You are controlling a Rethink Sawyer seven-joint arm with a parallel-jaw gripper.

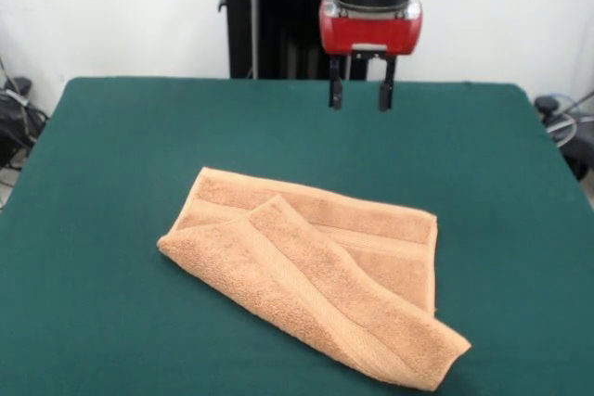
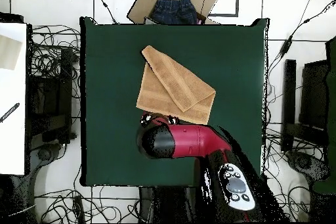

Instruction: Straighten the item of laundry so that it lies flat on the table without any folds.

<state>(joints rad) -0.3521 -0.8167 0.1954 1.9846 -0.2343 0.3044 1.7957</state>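
The tan terry towel [image 1: 316,275] lies on the dark green table [image 1: 111,164] with one corner folded diagonally over itself, the folded flap running toward the front right. It also shows in the overhead view [image 2: 174,89], folded, in the table's [image 2: 108,70] upper middle. My gripper [image 1: 360,95] hangs above the table behind the towel, clear of it, with its two black fingers [image 1: 335,92] apart and nothing between them. In the overhead view the red and black arm [image 2: 180,141] covers the gripper, just below the towel's lower edge.
A cardboard box [image 2: 172,4] with dark blue clothing stands just past the table's top edge in the overhead view. Cables and equipment lie on the floor around the table. The robot's black pedestal [image 1: 278,16] stands behind the table's far edge.
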